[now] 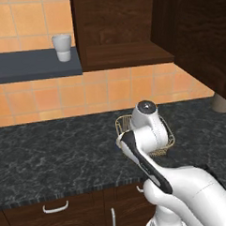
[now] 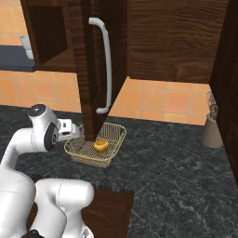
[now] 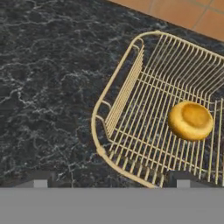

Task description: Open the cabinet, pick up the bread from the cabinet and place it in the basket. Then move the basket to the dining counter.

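**Bread in basket, gripper wide open above basket corner**

Gripper (image 3: 109, 183) spread wide, holding nothing; both dark fingertips (image 3: 40, 179) visible at bottom of hand view, one over black marbled countertop (image 3: 48, 87), the other over the wire rim. Hovering above near-left corner of basket (image 3: 131, 109), no contact seen.

Bread (image 3: 190, 120): round golden bun lying on mesh floor of basket, toward the side away from the gripper, not touching the walls as far as visible. Same bun seen in right base view (image 2: 101, 145), roughly centred in basket (image 2: 76, 149).

Basket sitting flat on countertop (image 2: 176, 162), toward the back edge, near the orange tiled wall (image 2: 158, 100). In left base view basket (image 1: 168, 142) mostly hidden behind arm wrist.

Cabinet (image 1: 124, 29) open: door (image 2: 95, 69) swung out toward camera, long silver bar handle (image 2: 106, 65) vertical on it; interior shelf (image 1: 126, 53) bare where visible.

White cup (image 1: 62, 47) upright on dark grey wall shelf (image 1: 32, 65), left of cabinet. Beige holder with whisk-like utensils at back right of countertop. Drawers with curved white handles (image 1: 55, 208) below front edge.
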Available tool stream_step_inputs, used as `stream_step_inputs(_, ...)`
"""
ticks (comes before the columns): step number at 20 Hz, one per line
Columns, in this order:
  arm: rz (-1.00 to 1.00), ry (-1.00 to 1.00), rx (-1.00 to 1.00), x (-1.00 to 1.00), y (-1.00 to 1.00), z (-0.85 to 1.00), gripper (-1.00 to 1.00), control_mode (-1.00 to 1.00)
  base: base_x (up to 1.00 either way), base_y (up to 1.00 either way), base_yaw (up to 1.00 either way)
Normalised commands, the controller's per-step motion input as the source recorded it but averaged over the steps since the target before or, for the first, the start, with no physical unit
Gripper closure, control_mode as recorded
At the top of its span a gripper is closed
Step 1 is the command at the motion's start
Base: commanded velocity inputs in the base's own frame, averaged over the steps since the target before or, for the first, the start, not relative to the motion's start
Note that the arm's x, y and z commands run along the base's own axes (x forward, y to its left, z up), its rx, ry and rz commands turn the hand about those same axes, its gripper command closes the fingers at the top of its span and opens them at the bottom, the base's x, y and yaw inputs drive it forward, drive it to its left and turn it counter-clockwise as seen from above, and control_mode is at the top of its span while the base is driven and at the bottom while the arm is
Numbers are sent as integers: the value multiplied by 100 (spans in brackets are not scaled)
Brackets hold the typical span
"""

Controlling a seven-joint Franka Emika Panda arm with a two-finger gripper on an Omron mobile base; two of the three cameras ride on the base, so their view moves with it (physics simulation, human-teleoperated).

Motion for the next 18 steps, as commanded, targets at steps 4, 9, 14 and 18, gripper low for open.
stream_step_inputs(4, 0, 10, -8, 14, -3, -51, -100, -100, 0, 0, 0)
stream_step_inputs(9, 0, 10, -5, 17, -1, -49, -100, -100, 0, 0, 0)
stream_step_inputs(14, 0, 2, -4, 45, 0, -34, -100, -100, 0, 0, 0)
stream_step_inputs(18, 0, 6, -4, 43, 0, -42, -100, -100, 0, 0, 0)
